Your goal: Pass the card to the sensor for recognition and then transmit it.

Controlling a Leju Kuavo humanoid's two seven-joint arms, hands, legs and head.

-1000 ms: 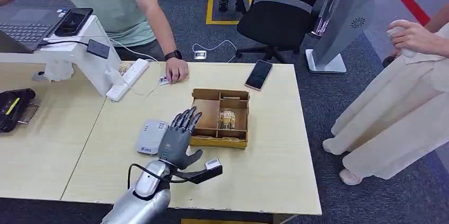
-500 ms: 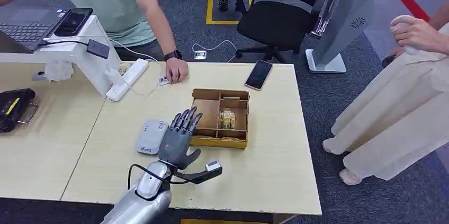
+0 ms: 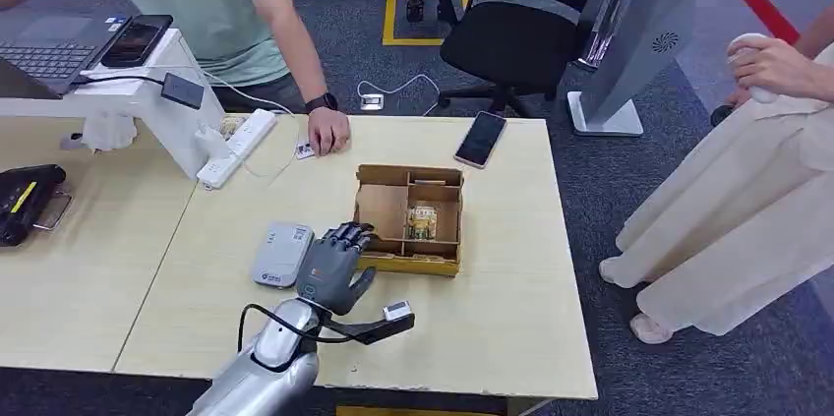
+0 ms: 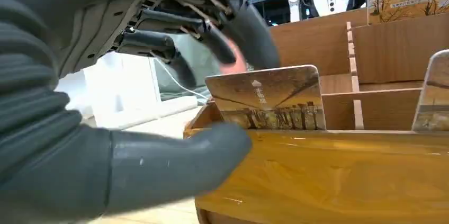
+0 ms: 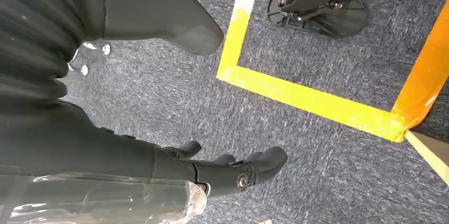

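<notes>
A wooden compartment box (image 3: 409,262) sits mid-table with a picture card (image 3: 422,222) standing in it. My left hand (image 3: 334,264) is at the box's near-left corner, fingers bent down over the rim. In the left wrist view a card (image 4: 270,99) stands upright just behind the box's front wall (image 4: 328,176). The fingers (image 4: 212,17) curl above and behind this card and the thumb (image 4: 169,163) lies outside the wall; nothing is gripped. A grey-white card sensor (image 3: 281,253) lies left of the hand. My right hand (image 5: 106,155) hangs over carpet, holding nothing.
A person's hand (image 3: 327,130) rests on the table's far edge by a white power strip (image 3: 239,147). A phone (image 3: 481,139) lies at the far right of the table. A white stand (image 3: 157,106) and black device (image 3: 25,202) are at left. Another person (image 3: 747,190) stands right.
My left hand's fingers, stretched out flat before, have curled down over the box's near-left compartment. The person at the right lifted a hand slightly.
</notes>
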